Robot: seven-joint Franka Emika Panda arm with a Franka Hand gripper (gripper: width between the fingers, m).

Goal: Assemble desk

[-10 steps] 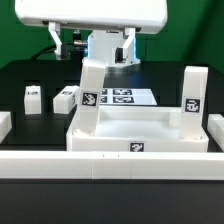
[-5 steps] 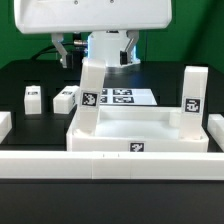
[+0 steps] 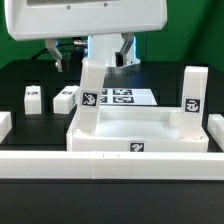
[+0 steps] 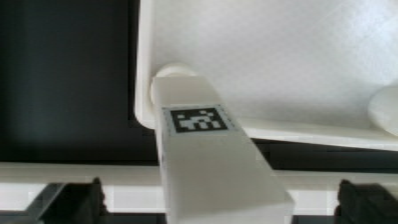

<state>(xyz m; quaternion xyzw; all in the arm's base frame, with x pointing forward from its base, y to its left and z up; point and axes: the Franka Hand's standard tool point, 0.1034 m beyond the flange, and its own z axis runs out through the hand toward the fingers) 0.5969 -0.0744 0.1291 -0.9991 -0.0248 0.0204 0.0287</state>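
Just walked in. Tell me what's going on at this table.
A robot is putting together a white plastic desk. Its hand hangs open over a short square white leg that stands in a corner of the shallow white tray-like tabletop, and it grips nothing. A second leg stands at the corner toward the exterior view's right. Two loose legs wait on the black table.

Bright, even light, faint shadows; both views coarse, the wrist view perhaps slightly defocused.
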